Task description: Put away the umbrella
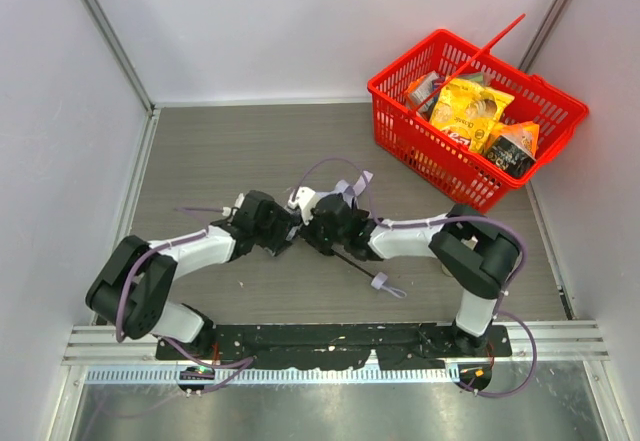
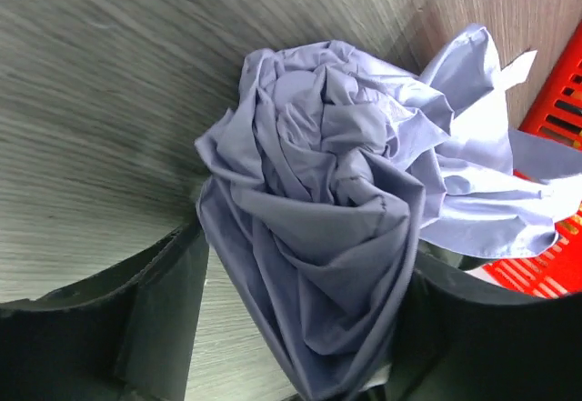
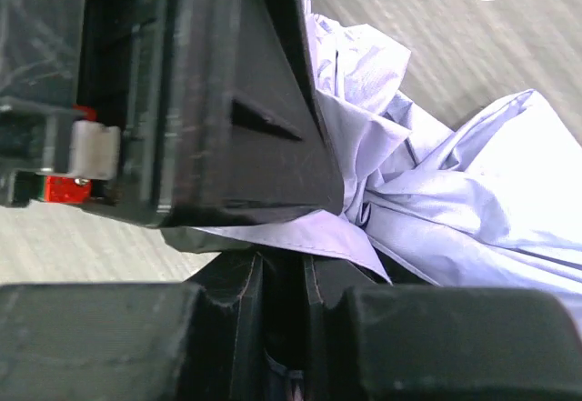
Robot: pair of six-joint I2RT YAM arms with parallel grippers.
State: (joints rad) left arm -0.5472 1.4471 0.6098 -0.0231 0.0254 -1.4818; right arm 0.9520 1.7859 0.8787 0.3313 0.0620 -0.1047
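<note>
At table centre, top view: both arms reach inward and meet nose to nose over the umbrella [image 1: 346, 189]. The left gripper [image 1: 290, 223] and right gripper [image 1: 313, 227] work the same bundle of pale cloth from opposite sides, presumably to gather it tight. The black shaft [image 1: 352, 259] runs out toward the near edge and ends at the handle [image 1: 381, 282], whose loop strap lies flat on the table [image 1: 220, 151]. The red basket [image 1: 420, 146], holding snack packets, stands well apart at the far right.

Left wrist view: crumpled cloth [image 2: 336, 219] fills the space between the left fingers [image 2: 155, 310]. These jaws stand fairly wide around the bundle. One finger meets the cloth at its tip, with bare table showing lower down, so I cannot tell whether they press or merely flank it.

Right wrist view: the right fingers [image 3: 236, 301] are drawn narrow, with the black umbrella shaft [image 3: 309, 242] running into the slit, which reads as a pinch. The left gripper's black body crowds the upper left, just beside the cloth.

Assessment: the canopy is loose and unwrapped, so stowing is not yet done.
</note>
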